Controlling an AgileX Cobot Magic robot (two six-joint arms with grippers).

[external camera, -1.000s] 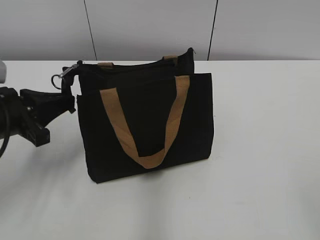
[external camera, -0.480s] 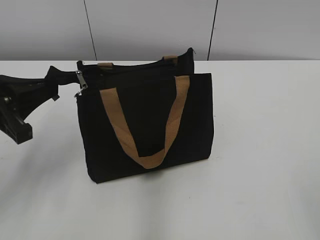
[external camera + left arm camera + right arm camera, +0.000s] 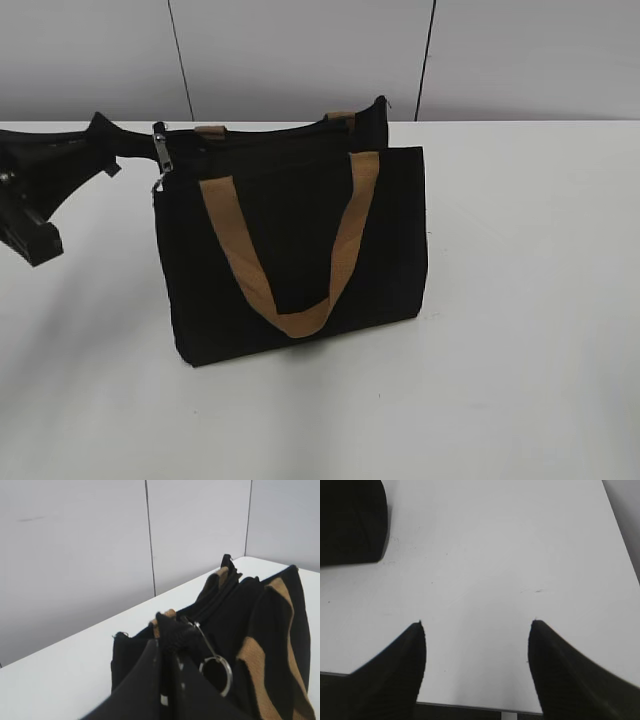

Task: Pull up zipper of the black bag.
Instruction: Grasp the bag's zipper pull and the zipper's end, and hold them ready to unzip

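My left gripper (image 3: 170, 645) looks shut on fabric at the black bag's (image 3: 290, 240) near end; zipper (image 3: 212, 662) pull just beside tips, track runs straight ahead. Right gripper (image 3: 475, 645) wide open, empty, well off.

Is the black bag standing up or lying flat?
Standing up. The black bag rests on its base on the white table, front handle hanging down and zipper along the top.

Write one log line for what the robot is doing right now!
left gripper: shut on bag corner beside zipper pull | pull: hanging loose | right gripper: open over table | zipper: left end
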